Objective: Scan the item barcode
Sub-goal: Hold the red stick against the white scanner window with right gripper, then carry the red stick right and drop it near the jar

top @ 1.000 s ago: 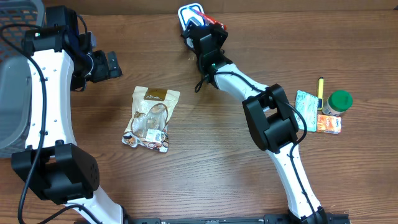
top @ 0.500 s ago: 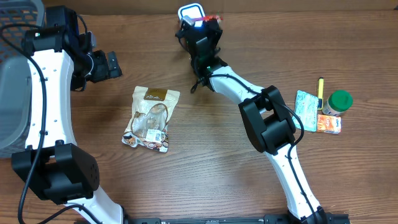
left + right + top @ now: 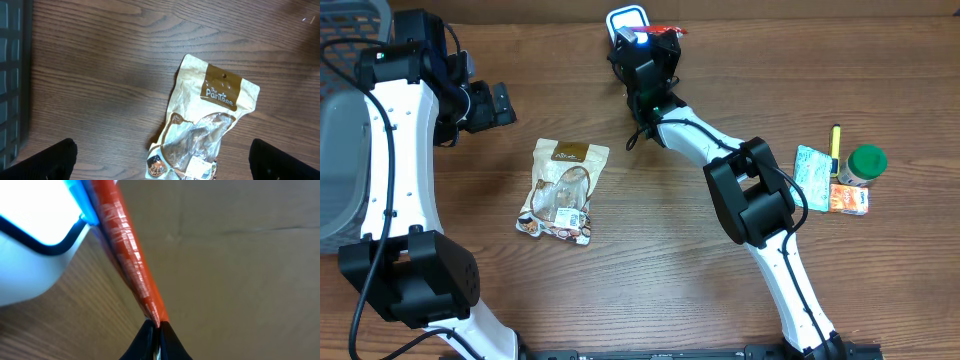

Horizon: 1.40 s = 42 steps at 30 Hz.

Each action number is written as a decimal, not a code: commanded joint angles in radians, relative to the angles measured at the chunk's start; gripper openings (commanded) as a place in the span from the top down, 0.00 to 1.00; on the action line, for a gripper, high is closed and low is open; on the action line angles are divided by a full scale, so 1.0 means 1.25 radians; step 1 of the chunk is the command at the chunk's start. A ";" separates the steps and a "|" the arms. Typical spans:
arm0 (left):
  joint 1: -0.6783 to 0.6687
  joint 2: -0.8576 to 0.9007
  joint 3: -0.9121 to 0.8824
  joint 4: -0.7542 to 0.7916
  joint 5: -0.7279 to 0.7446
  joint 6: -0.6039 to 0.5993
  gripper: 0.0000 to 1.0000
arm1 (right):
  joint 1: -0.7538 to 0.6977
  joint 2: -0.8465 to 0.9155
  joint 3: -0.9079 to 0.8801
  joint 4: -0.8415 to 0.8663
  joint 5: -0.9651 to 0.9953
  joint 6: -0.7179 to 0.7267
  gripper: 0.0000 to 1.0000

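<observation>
Right hand (image 3: 658,38) is pinched shut on the lower edge of a thin, flat red foil packet (image 3: 666,30), at the far edge of the wooden table (image 3: 650,270). In the right wrist view the two dark fingertips (image 3: 149,341) meet on the packet's corner, and the red foil packet (image 3: 127,250) runs up and to the left from there, seen nearly edge-on with pale print along its face. Its upper part lies right against the rim of a white handheld scanner with a black outline (image 3: 35,245), where a blue light shows. Whether packet and scanner actually touch cannot be told. From overhead the scanner (image 3: 625,17) stands just left of the packet, glowing blue at the side facing it. Plain brown cardboard fills the background behind them in the wrist view.

Left hand (image 3: 503,103) hangs over the left part of the table with its fingers spread wide and nothing between them. Below it, a tan paper snack pouch with a brown label and a clear window (image 3: 210,120) lies flat on the wood, label end away from the robot. Overhead, the pouch (image 3: 563,190) sits well apart from both hands.

Near the right edge a green-lidded jar (image 3: 865,165), a teal packet (image 3: 812,172), a small orange carton (image 3: 848,198) and a yellow pen (image 3: 836,140) are clustered together. A grey bin (image 3: 335,170) stands at the far left.
</observation>
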 commanded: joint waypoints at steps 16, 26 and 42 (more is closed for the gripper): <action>-0.006 -0.004 -0.002 0.001 0.005 0.009 0.00 | 0.000 0.032 0.007 -0.030 0.031 0.007 0.92; -0.006 -0.004 -0.002 0.001 0.005 0.009 0.00 | 0.005 -0.072 0.007 -0.005 0.069 0.191 0.97; -0.006 -0.004 -0.002 0.001 0.005 0.009 0.00 | -0.008 -0.442 0.007 -0.953 -0.511 0.850 0.97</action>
